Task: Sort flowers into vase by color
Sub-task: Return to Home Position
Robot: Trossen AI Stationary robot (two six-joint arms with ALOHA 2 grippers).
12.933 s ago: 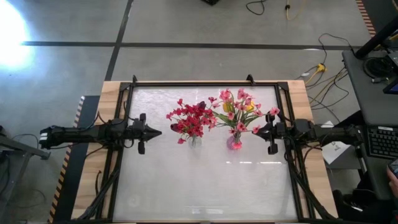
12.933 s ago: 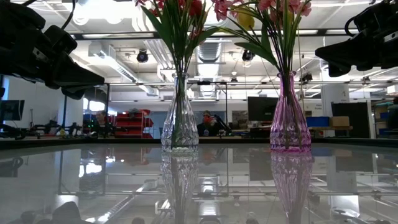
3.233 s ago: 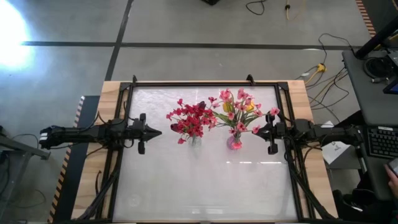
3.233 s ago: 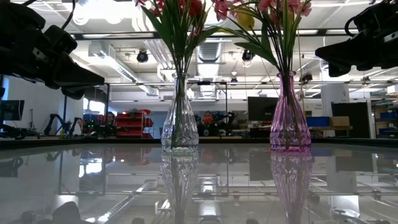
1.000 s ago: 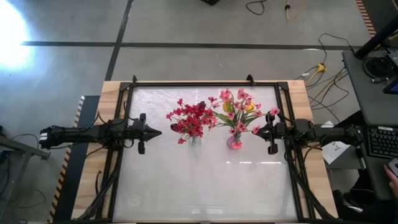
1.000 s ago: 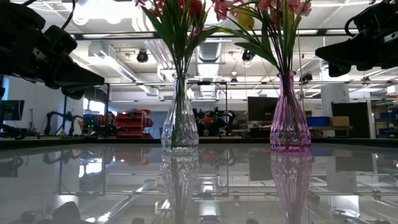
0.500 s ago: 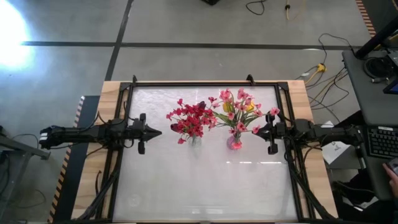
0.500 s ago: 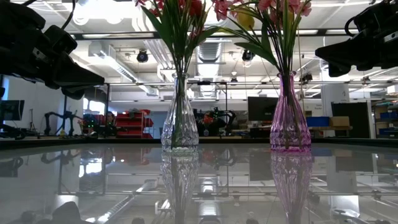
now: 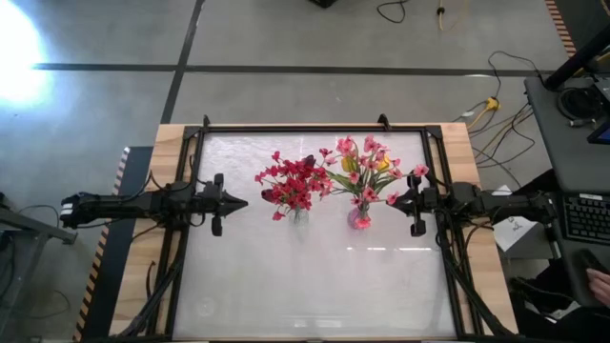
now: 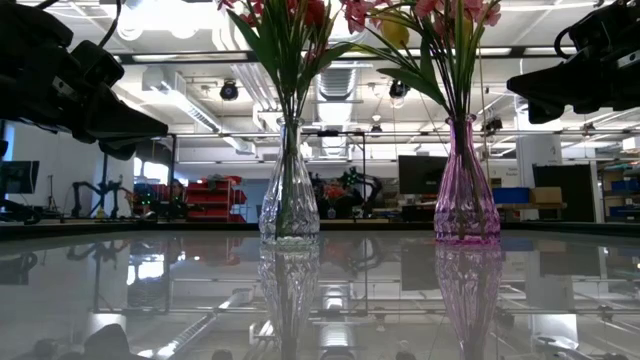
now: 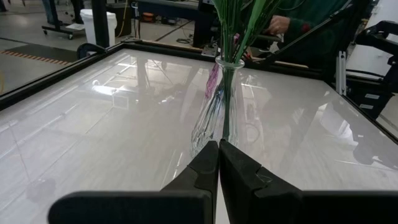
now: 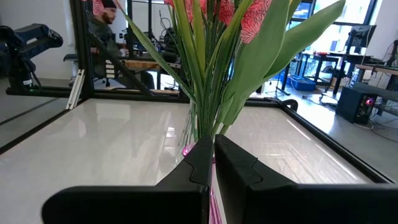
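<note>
right gripper [image 12: 212, 143], pink vase [image 10: 466, 190] partly behind it

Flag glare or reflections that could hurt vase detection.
High view: blown-out floor patch top left, mild sheen on the table. Low view: the table mirrors the clear vase and pink vase; left gripper and right gripper, idle at the sides, are backlit silhouettes.

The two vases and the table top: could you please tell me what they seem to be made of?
Clear vase: likely cut glass, glossy; faceted ribs show the room through. Pink vase: tinted see-through glass or plastic, same ribbed look. Table top: smooth, glossy sheet, perhaps glass or acrylic; it reflects both vases.
</note>
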